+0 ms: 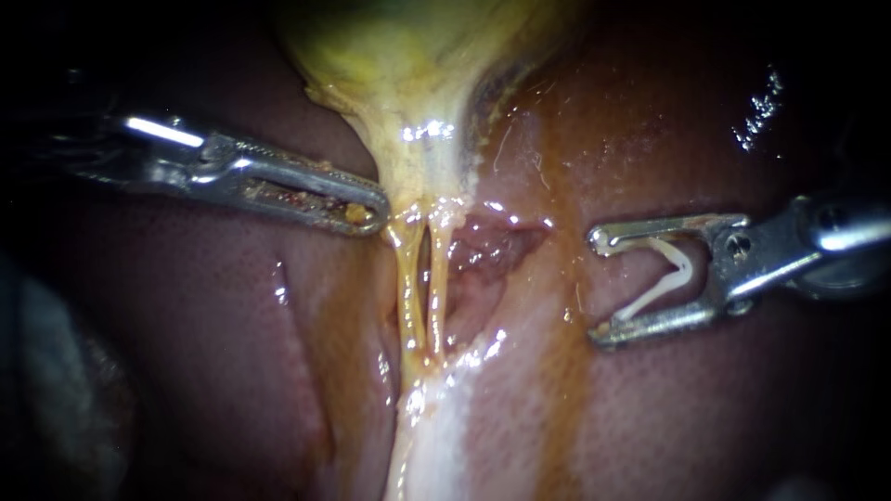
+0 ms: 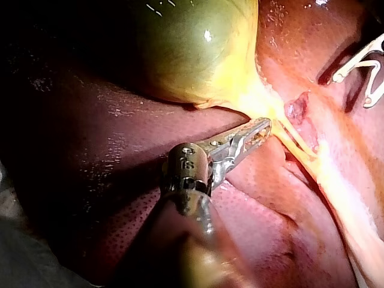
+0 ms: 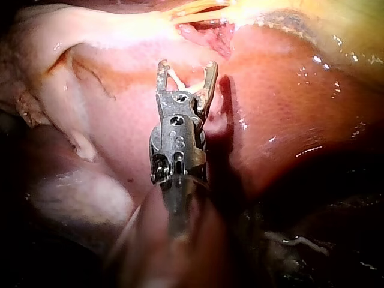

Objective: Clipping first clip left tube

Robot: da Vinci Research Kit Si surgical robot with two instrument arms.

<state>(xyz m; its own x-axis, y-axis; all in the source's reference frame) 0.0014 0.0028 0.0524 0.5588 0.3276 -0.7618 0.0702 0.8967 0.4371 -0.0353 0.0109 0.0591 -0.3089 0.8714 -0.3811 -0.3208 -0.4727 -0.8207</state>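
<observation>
Two thin yellow tubes run down from the gallbladder (image 1: 418, 65): the left tube (image 1: 407, 292) and the right tube (image 1: 437, 292). My left instrument (image 1: 371, 213) lies with its jaws together at the gallbladder's neck, pinching its yellow edge just above and left of the tubes; the left wrist view shows its tip (image 2: 261, 126) against that tissue. My right instrument (image 1: 599, 288) stands well to the right of the tubes, apart from them, its jaws spread wide around a white V-shaped clip (image 1: 664, 278). In the right wrist view the clip (image 3: 183, 84) sits between the jaws (image 3: 186, 69).
Reddish-brown liver (image 1: 705, 417) surrounds the tubes on both sides. A raw dissected pocket (image 1: 492, 246) lies just right of the tubes. A pale band of tissue (image 1: 445, 427) continues below them.
</observation>
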